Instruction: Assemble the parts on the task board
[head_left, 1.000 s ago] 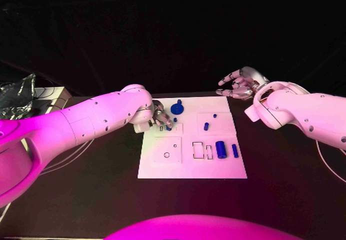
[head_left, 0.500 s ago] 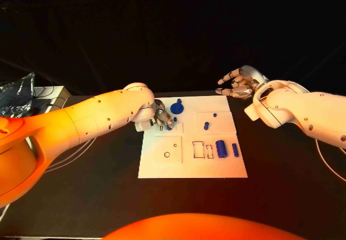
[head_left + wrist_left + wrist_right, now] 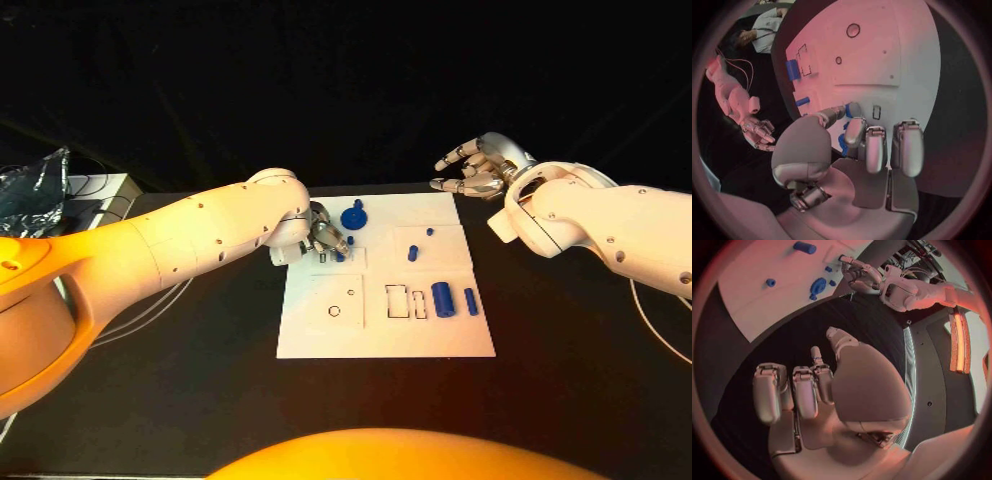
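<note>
The parts look like small hard plastic, light and stiff, probably a bit slick under metal fingers, so I'd judge each wants a pinch across its middle or its sides rather than a full wrap.

Nearest on the board is a stubby blue cylinder lying flat, with a thin bar just beside it on the right; empty rectangular slots sit just left of them and a small round hole further left. Short and round, the cylinder could roll if nudged.

Further back a small peg stands in the right-hand panel. On the left side the left hand is low over the board, its fingertips closed round a small blue piece; the wrist view shows blue between thumb and fingers, so it seems to be pinching that part.

Beyond it a round blue disc with a knob lies near the far edge, best taken by the knob, I'd say.

The right hand hovers off the far right corner, fingers loosely curled and apart, holding nothing.
</note>
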{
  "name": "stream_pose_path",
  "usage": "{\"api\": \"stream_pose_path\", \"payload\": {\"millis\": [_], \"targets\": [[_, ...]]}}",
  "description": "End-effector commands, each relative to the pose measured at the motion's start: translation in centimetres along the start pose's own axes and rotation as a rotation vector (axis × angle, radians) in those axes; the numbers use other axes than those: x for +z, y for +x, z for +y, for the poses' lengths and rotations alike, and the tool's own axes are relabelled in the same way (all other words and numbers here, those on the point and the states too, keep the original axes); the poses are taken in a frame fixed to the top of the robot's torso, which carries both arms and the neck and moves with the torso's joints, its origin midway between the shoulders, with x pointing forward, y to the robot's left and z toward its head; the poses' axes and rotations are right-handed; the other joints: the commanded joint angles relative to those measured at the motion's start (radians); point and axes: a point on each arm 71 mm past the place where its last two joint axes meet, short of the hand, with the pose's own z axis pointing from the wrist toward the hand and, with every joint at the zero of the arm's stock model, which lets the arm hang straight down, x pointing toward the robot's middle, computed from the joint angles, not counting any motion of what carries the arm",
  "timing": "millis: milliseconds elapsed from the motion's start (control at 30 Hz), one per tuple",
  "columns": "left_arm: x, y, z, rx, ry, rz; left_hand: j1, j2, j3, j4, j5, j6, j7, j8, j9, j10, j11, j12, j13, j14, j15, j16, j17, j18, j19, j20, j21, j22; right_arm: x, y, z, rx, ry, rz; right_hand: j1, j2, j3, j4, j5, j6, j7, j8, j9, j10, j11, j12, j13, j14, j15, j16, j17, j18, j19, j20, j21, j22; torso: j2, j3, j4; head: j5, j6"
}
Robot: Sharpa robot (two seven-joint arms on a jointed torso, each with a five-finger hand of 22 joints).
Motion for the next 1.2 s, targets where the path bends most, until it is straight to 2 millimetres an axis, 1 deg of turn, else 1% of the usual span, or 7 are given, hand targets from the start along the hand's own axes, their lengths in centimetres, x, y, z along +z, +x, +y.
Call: {"api": "stream_pose_path", "payload": {"millis": [33,267,567,667,833,1133,1200], "targets": [[0.0,0.2,-0.3,0.02,0.01,0.003,-0.011,-0.006,-0.026,0.013,-0.004,-0.005,0.0,-0.006,0.004,-0.005,0.005,-0.008,-0.006,0.101,-0.007,0.002,0.259,-0.009,0.006,-0.007,-0.005,0.059,0.0,0.1,0.1,-0.01,-0.01,0.01,0.0,-0.006,0.003,0.004,0.003,-0.009,0.001,0.006,0.001,-0.004,0.004,-0.004,0.137,0.085,0.008,-0.005,0.19,0.004,0.049,0.006,-0.003,0.155,0.0,-0.0002,0.0,-0.001,0.0],[-0.1,0.1,0.0,0.027,0.004,-0.004,-0.008,-0.023,-0.076,0.041,-0.004,-0.006,0.001,-0.009,0.013,-0.01,0.006,-0.012,-0.01,0.1,-0.007,0.001,0.258,-0.009,0.006,-0.007,-0.006,0.059,0.0,0.0,0.0,-0.01,-0.009,0.008,0.0,-0.006,0.003,0.004,0.003,-0.01,0.001,0.006,0.001,-0.005,0.004,-0.005,0.135,0.084,0.008,-0.006,0.188,0.004,0.048,0.006,-0.005,0.153,0.0,-0.001,0.0005,-0.002,0.0],[-0.5,-0.1,0.3,0.026,0.015,-0.021,-0.005,-0.028,-0.089,0.048,-0.004,-0.005,0.001,-0.01,0.016,-0.01,0.006,-0.012,-0.011,0.1,-0.007,0.001,0.258,-0.008,0.006,-0.007,-0.007,0.058,0.0,-0.1,0.0,-0.01,-0.01,0.003,0.0,-0.007,0.003,0.004,0.003,-0.01,0.001,0.007,0.001,-0.006,0.004,-0.006,0.135,0.084,0.008,-0.007,0.186,0.004,0.048,0.006,-0.006,0.152,0.001,-0.0021,0.0016,-0.005,0.001],[-0.8,-0.2,0.3,0.023,0.024,-0.028,-0.005,-0.032,-0.11,0.066,-0.01,-0.004,0.001,-0.012,0.02,-0.01,0.006,-0.011,-0.009,0.1,-0.007,0.001,0.257,-0.008,0.006,-0.007,-0.007,0.058,0.0,-0.1,0.0,-0.01,-0.01,0.002,0.0,-0.007,0.003,0.004,0.003,-0.01,0.001,0.007,0.001,-0.006,0.004,-0.006,0.135,0.084,0.008,-0.007,0.186,0.004,0.048,0.006,-0.006,0.152,0.0,-0.0024,0.0013,-0.005,0.003],[-1.7,-0.8,0.1,0.017,0.046,-0.041,0.014,-0.04,-0.167,0.122,-0.09,-0.003,0.002,-0.02,0.03,-0.012,0.007,-0.012,-0.011,0.1,-0.006,0.0,0.255,-0.008,0.006,-0.007,-0.008,0.058,0.0,-0.2,-0.1,-0.011,-0.008,-0.002,0.0,-0.007,0.003,0.004,0.003,-0.01,0.001,0.007,0.001,-0.006,0.004,-0.006,0.135,0.084,0.008,-0.007,0.186,0.004,0.048,0.006,-0.006,0.152,0.0,-0.0015,0.0014,-0.006,0.005],[-3.5,-2.7,-0.2,-0.015,0.092,-0.056,0.032,-0.035,-0.212,0.148,-0.147,-0.015,0.008,-0.03,0.04,-0.029,0.012,-0.03,-0.035,0.095,-0.004,-0.008,0.24,-0.004,-0.004,-0.005,-0.019,0.04,0.0,-0.4,-0.4,-0.012,-0.003,-0.007,0.0,-0.007,0.003,0.004,0.003,-0.01,0.001,0.007,0.001,-0.006,0.004,-0.006,0.135,0.084,0.008,-0.007,0.186,0.004,0.048,0.006,-0.006,0.152,0.001,-0.0018,0.0014,-0.004,0.011],[-3.8,-3.2,-0.1,-0.027,0.097,-0.064,0.042,-0.024,-0.227,0.147,-0.146,-0.046,0.019,-0.056,0.032,-0.053,0.021,-0.055,-0.068,0.093,0.002,-0.013,0.233,-0.002,-0.011,0.0,-0.026,0.028,0.0,-0.4,-0.4,-0.012,-0.002,-0.007,0.0,-0.007,0.003,0.004,0.003,-0.01,0.001,0.007,0.001,-0.006,0.004,-0.006,0.135,0.084,0.008,-0.007,0.186,0.004,0.048,0.006,-0.006,0.152,0.002,-0.0017,0.0005,-0.005,0.013]]}}
